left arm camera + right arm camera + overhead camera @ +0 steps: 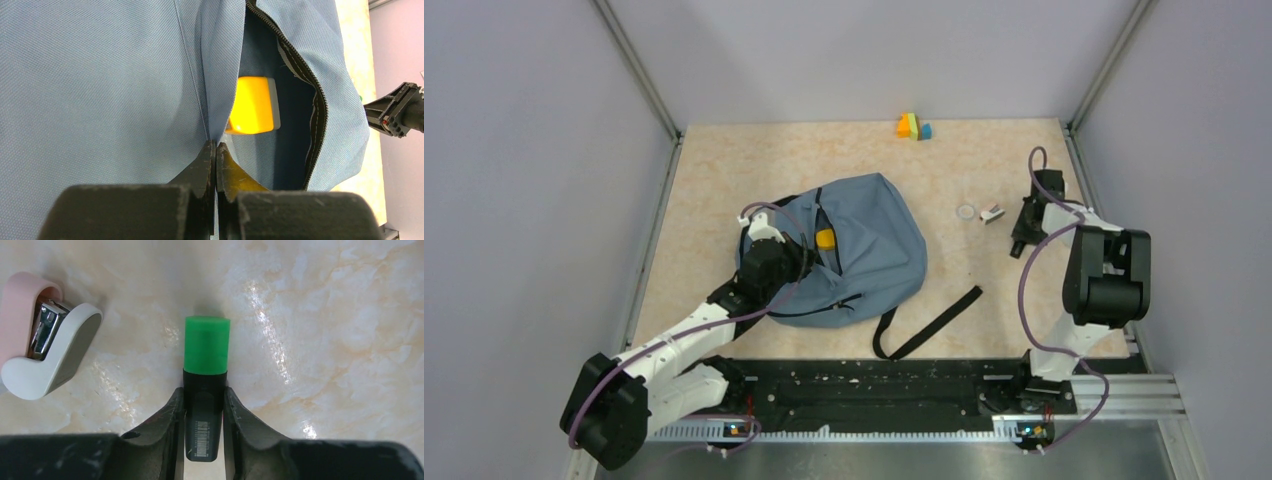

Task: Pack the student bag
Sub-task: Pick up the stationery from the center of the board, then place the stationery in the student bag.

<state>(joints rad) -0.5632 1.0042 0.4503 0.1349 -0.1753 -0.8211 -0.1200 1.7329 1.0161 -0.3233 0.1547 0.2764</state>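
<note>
The dusty-blue student bag (pixel 874 250) lies in the middle of the table with its zipper open; a yellow object (pixel 825 238) shows inside the opening, also in the left wrist view (pixel 251 106). My left gripper (pixel 802 256) is shut on the bag's fabric edge (pixel 212 100) beside the opening. My right gripper (pixel 1021 240) is shut on a black highlighter with a green cap (pixel 206 365), low over the table at the right. A pink and white stapler (pixel 40 335) lies just left of the highlighter, also in the top view (pixel 993 213).
A small clear ring-shaped item (pixel 966 211) lies beside the stapler. Coloured blocks (pixel 913 126) sit at the back edge. The bag's black strap (pixel 929 325) trails toward the near edge. Grey walls enclose the table.
</note>
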